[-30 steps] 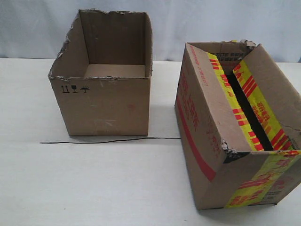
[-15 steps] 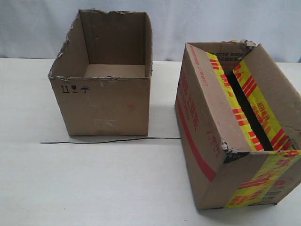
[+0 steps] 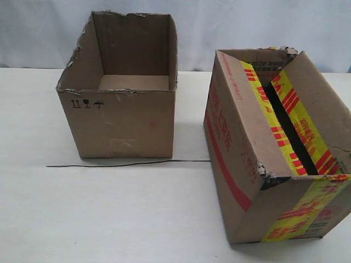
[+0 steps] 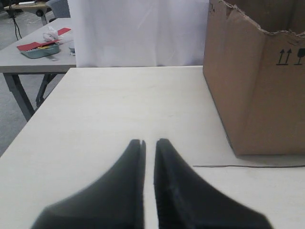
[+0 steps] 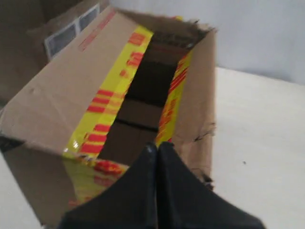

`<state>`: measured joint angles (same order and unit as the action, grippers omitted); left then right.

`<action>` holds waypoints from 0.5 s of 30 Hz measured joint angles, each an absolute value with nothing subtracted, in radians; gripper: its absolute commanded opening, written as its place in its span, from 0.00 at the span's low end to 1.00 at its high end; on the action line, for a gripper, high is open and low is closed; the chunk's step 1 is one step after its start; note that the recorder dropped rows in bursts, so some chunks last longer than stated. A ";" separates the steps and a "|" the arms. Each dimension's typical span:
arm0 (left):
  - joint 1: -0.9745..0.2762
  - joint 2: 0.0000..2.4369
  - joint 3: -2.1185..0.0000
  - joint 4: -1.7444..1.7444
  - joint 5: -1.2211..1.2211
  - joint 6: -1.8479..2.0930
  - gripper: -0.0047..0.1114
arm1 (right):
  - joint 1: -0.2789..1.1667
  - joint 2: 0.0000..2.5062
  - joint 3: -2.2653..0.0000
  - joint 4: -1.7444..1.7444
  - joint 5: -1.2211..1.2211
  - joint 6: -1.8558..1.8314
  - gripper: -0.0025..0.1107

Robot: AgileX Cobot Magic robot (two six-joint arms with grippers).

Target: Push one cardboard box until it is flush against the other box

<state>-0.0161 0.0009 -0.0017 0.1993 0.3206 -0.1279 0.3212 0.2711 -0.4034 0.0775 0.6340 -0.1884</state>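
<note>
The cardboard box (image 3: 236,148) with yellow, red-striped tape stands at the right of the exterior view, its top flaps parted over a dark slot. The other box (image 3: 123,120), plain brown and open-topped with ragged edges, stands to its left, with a gap of bare table between them. Neither gripper shows in the exterior view. My left gripper (image 4: 149,142) is shut but for a thin slit, holds nothing, and hovers over the table beside the plain box (image 4: 257,90). My right gripper (image 5: 157,145) is shut and empty, just short of the near end of the taped box (image 5: 71,90).
A thin black wire (image 3: 126,163) lies on the white table (image 3: 109,219), running past the plain box's front to the taped box. In the left wrist view the table's side edge (image 4: 28,124) drops off, and a second table with a teal tray (image 4: 40,50) stands beyond.
</note>
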 measured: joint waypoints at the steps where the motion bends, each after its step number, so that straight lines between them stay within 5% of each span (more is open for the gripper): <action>1: -0.016 0.001 -0.002 0.199 0.321 -0.128 0.04 | 0.354 0.290 -0.403 0.077 0.651 -0.212 0.02; 15: -0.016 0.001 -0.002 0.199 0.321 -0.128 0.04 | 0.663 0.654 -0.465 -0.089 0.780 -0.189 0.02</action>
